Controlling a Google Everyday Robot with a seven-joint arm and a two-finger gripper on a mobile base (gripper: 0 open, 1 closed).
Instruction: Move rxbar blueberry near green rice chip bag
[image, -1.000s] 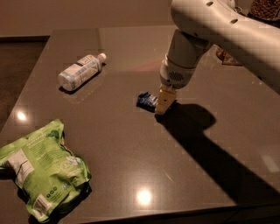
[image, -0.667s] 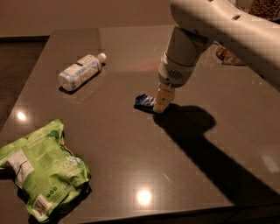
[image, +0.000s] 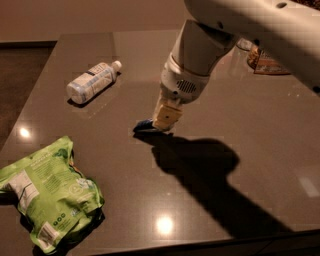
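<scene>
Scene: a dark, glossy table (image: 260, 150) seen from above, with a white robot arm (image: 200, 55) reaching down from the upper right.
Gripper: the gripper (image: 165, 120), pale yellow at its tip, is a little above the tabletop near the middle, holding the snack bar.
Grip: it is closed on the bar.
Snack bar: the snack bar (image: 144, 126) is held in the gripper, off the table, with only a dark blue end poking out to the left.
Chip bag: the chip bag (image: 50, 197) sits at the lower left, well apart from the bar. It is puffy, crinkled and bright green, with white label panels.
Bottle: a clear plastic bottle (image: 92, 82) with a white cap lies on its side at the upper left, apart from both.
Step in hand: carrying the gripped bar toward the bag.
Doing it well: wrapper and tabletop both look slick, so a low, square hold across the bar's narrow width should stop it skating. Keep it low, move down and left, and set it beside the bag without pressing into the bag's soft side.
Surfaces: the polished top mirrors lights as bright spots, and the arm casts a heavy shadow to the lower right.
</scene>
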